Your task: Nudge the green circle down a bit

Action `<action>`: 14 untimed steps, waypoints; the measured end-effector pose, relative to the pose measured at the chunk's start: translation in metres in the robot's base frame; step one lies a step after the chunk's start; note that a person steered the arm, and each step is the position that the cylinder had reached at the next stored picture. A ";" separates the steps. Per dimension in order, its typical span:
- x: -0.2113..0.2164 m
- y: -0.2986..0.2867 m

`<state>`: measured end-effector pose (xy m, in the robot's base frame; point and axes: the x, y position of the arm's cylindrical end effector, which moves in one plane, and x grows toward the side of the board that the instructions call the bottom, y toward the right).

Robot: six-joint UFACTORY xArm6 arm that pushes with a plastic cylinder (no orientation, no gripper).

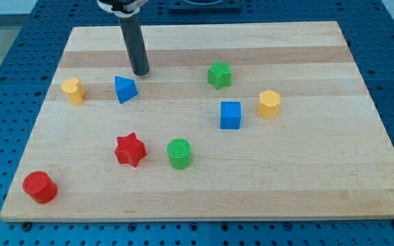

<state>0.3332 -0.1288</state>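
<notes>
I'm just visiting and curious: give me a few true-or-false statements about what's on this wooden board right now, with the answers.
1. My tip touches the green circle. False: it stands far off toward the view's top, just above the blue triangle.
2. The red star lies left of the green circle. True.
3. There are two yellow blocks. True: a yellow block at left, a yellow hexagon at right.
4. The blue cube sits at the bottom left corner. False: a red cylinder sits there.

Blue triangle (125,89) near yellow block (74,90); red star (130,149); blue cube (230,115).
</notes>
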 end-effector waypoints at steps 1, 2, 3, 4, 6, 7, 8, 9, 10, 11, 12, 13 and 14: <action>0.028 0.004; 0.074 0.015; 0.074 0.015; 0.088 0.015; 0.085 0.023; 0.053 0.023; 0.037 0.017; 0.037 0.014; 0.063 0.031; 0.096 0.055; 0.096 0.055; 0.097 0.060; 0.089 0.068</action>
<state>0.4217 -0.0609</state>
